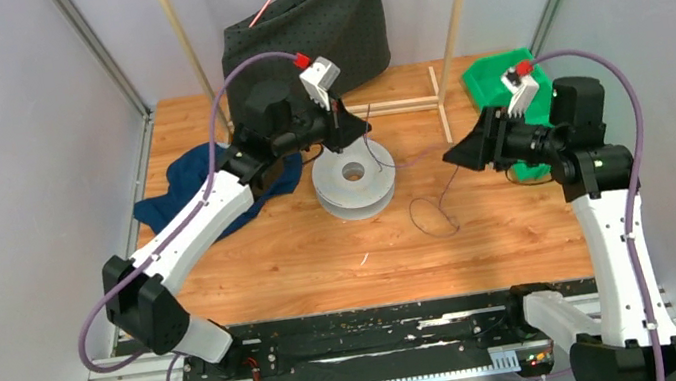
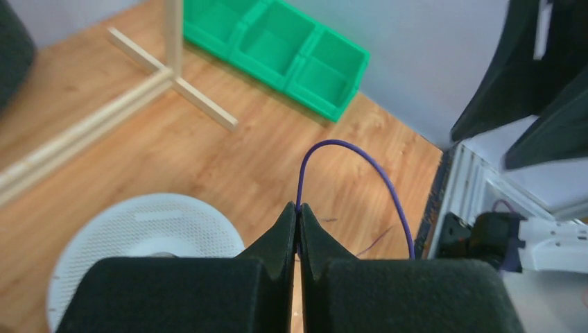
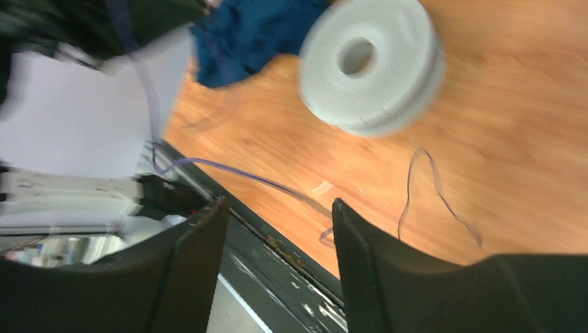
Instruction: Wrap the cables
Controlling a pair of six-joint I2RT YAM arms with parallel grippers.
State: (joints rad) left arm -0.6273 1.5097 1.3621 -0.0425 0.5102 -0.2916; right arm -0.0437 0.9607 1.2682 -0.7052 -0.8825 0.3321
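Observation:
The cable is a very thin dark-purple wire. My left gripper [image 1: 363, 126] is shut on it high above the grey-white spool [image 1: 355, 184]. In the left wrist view the wire [image 2: 347, 146] rises from the closed fingertips [image 2: 299, 209] and arcs off to the right, with the spool [image 2: 139, 236] below left. From there the cable crosses the spool and lies in a loose loop [image 1: 439, 204] on the table. My right gripper [image 1: 456, 155] is open and empty, right of the spool. Its wrist view shows the gripper [image 3: 277, 215], the loop [image 3: 416, 187] and the spool [image 3: 371, 66], blurred.
A blue cloth [image 1: 175, 197] lies left of the spool under the left arm. A green bin [image 1: 500, 80] sits at the back right behind the right arm. A wooden frame [image 1: 422, 102] and a dark bag [image 1: 310, 33] with a pink hanger stand at the back.

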